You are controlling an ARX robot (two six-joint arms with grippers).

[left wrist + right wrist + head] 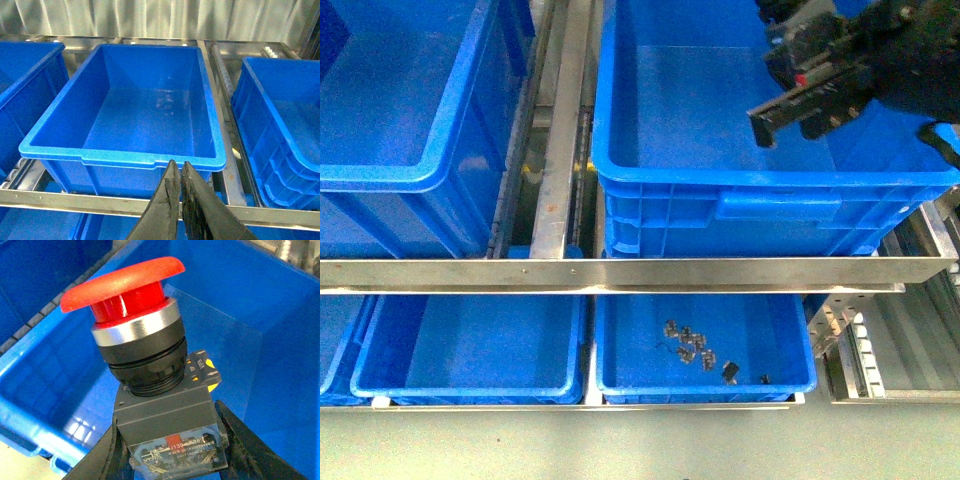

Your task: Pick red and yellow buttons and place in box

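Holding the red mushroom-cap button (125,300) clamped by its black body, the right end effector (798,100) hangs over the deep blue crate (720,183). Lower well inside before letting go, for a soft landing. The left end effector (179,200) is pinched together, empty.

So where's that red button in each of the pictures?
Front view: top right, only a red speck of the red button shows between the right fingers, above the big blue box.
Left wrist view: not in it.
Right wrist view: centre, filling the picture, its base clamped.
Shared landmark: the box's blue wall behind the button, in the front and right wrist views.
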